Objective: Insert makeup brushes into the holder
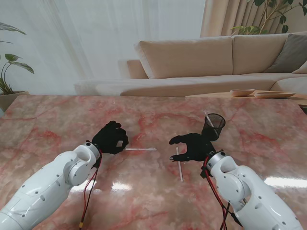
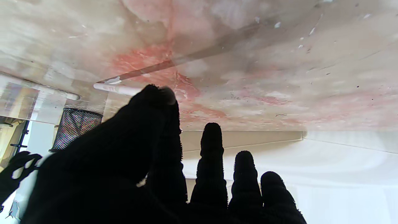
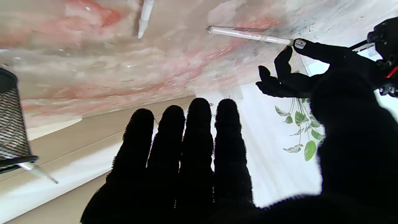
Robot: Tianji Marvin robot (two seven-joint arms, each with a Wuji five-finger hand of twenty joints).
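Two black-gloved hands low over the pink marble worktop (image 1: 57,120), the left gripping a white brush, the right empty.

Left hand (image 1: 111,138): fingers loosely curled, thumb and forefinger close together at the near end of a white brush (image 1: 140,149), pinching it. From the left wrist view, thumb tip (image 2: 158,93) right beside the brush's end (image 2: 116,89). Other three fingers (image 2: 212,146) straight and spread apart. Brush tilted, near end raised off the worktop, running sideways from this hand toward the right.

Right hand (image 1: 192,146): open, four fingers (image 3: 199,130) held straight and side by side, thumb out to the side. Hovering over the far end of a second white brush (image 1: 180,166), which lies flat, pointing toward me and away; far end visible between thumb and fingers in the stand view. Contact with it not visible in any view.

Just beyond the right hand, a little to its right: black mesh holder (image 1: 213,126), upright on the worktop, open top tilted toward the camera's view. One thin pale handle (image 1: 209,119) already leaning inside, sticking out past the rim; seen too from the right wrist view, poking out of the holder's mouth (image 3: 37,171).

Farther out, past the worktop's far edge: beige sofa (image 1: 192,60), a low table with two shallow dishes (image 1: 242,92), leafy plants (image 1: 9,72) at both sides, pale curtains (image 1: 72,38).
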